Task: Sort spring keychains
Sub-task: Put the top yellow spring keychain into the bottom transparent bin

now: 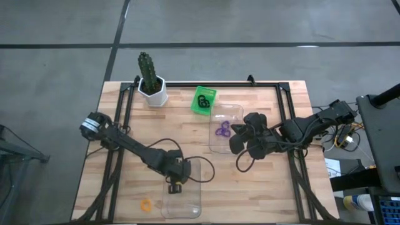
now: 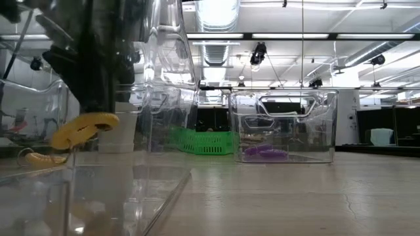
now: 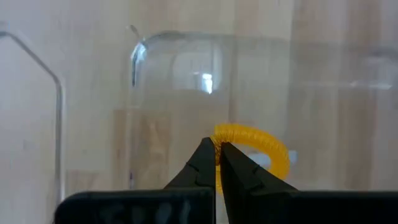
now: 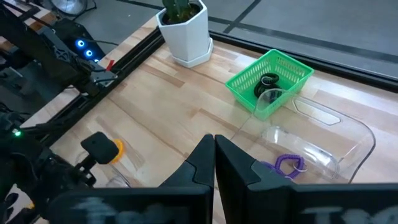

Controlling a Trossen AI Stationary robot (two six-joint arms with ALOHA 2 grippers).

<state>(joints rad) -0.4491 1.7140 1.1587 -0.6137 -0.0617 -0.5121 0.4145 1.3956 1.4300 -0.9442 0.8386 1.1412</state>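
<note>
My left gripper (image 1: 175, 186) is over the near clear tray (image 1: 187, 209), shut on an orange spring keychain (image 3: 255, 144); the low view also shows that keychain (image 2: 85, 128). A second orange keychain (image 1: 145, 205) lies flat on the table left of that tray. Purple keychains (image 1: 222, 129) lie in the far clear tray (image 1: 232, 112). Black keychains (image 4: 269, 81) sit in the green bin (image 1: 203, 100). My right gripper (image 4: 214, 142) is shut on nothing and hovers by the far tray's right side. My left gripper pinches the orange keychain's coil at one side of the loop (image 3: 219, 133) between its two fingertips, coming from above. The loop sticks out sideways from the fingers, tilted. In the low view it hangs clear above the tray floor.
A cactus in a white pot (image 1: 152, 84) stands at the far left. A black frame rail (image 1: 206, 84) runs along the far edge, with rails down both sides. A black cable (image 1: 200, 164) loops near the left gripper. Bare wood lies between the two trays.
</note>
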